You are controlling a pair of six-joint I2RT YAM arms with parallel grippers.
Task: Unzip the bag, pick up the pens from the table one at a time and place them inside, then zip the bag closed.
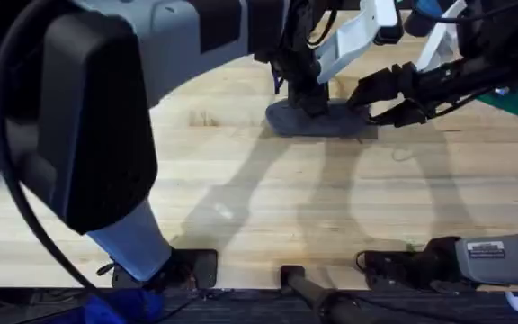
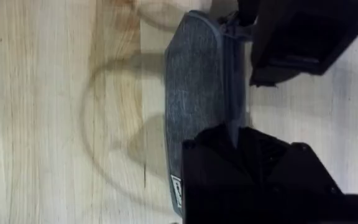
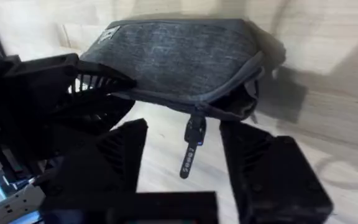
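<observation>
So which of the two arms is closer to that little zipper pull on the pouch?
Right. Its fingers stand open on either side of the zipper pull. The left gripper sits farther along the bag, toward its other end.

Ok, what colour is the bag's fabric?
Heathered grey-blue bag, clearest in the right wrist view.

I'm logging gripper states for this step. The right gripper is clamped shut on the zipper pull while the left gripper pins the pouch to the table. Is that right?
Not quite. In the right wrist view the right gripper is open, its fingers spread either side of the zipper pull, which hangs free between them. The pouch isn't pinned either: the left gripper holds the grey-blue pouch up above the table.
</observation>
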